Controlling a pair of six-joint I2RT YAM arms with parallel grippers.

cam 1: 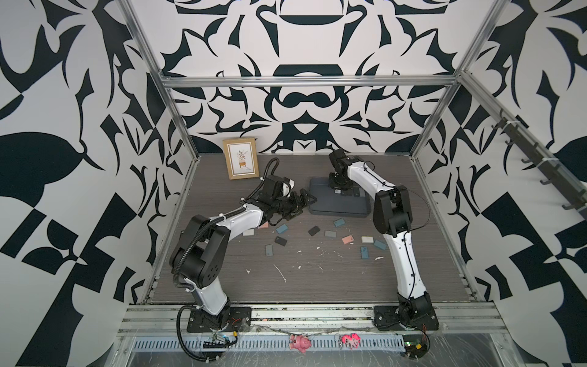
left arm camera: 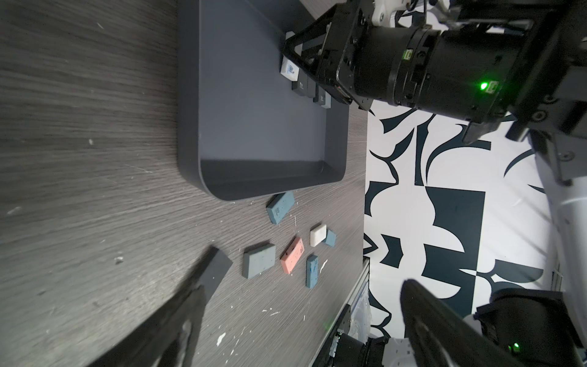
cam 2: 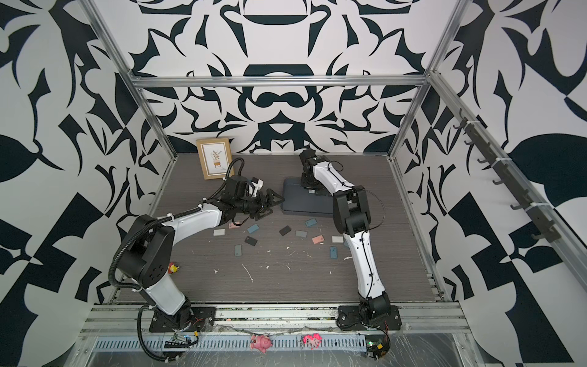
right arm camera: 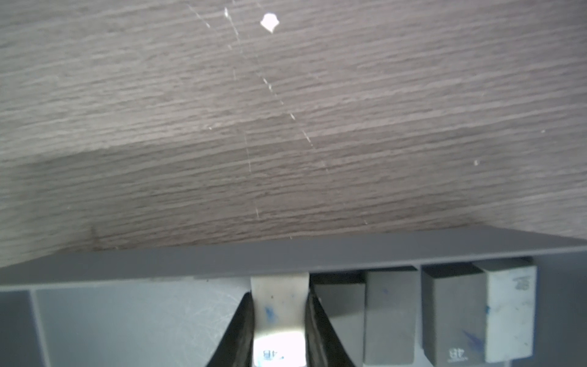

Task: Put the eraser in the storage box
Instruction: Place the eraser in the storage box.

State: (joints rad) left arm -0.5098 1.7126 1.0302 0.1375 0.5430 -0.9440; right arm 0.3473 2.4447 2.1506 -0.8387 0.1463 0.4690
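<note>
picture frame: you see it upright at upper left of the table, near the back wall.
left gripper: in both top views it hovers just left of the box, with its fingers spread wide and nothing between them.
storage box: it lies flat at the middle of the frame.
right gripper: it points down into the box, and its fingers clamp the white eraser.
white eraser: it is inside the box by the wall, beside a row of grey erasers. You cannot tell whether it touches the floor.
loose erasers: they lie scattered on the table below the box.
</note>
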